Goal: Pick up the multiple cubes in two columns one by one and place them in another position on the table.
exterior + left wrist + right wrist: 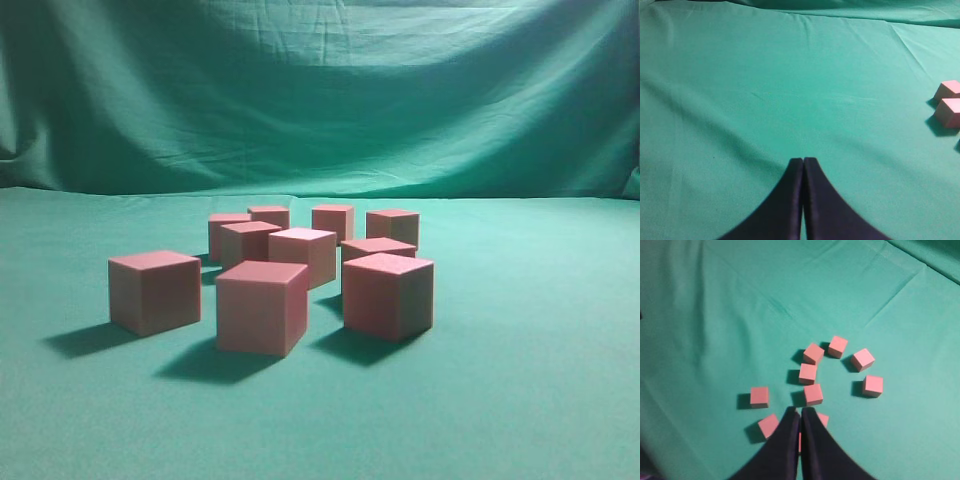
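The cubes (262,306) sit in a loose cluster on the green counter (540,380), pinkish-red on top with tan to reddish sides, all resting flat. In the exterior view ten can be counted. Taking the nearest cube as the landmark, one stands apart to its left (154,291), another just to its right (388,294), and the others gather behind it in a tighter group reaching toward the draped green backdrop (320,90). None is stacked on another; a few in the back group stand so close that I cannot tell whether they touch.

From the right wrist view the cubes form a rough ring with two in the middle, and the right end effector (800,412) hangs above the near edge of that ring. Its two black fingers (785,440) are pressed together with only a hairline seam between them, and nothing is gripped. One cube (823,419) is partly hidden behind the finger tips, and a sliver of red shows through the seam.

The left end effector (803,161) is likewise closed, fingers meeting along a thin line and holding nothing. It hangs over bare green cloth, well apart from the cluster; only two cubes (947,112) show at the right edge of the left wrist view.
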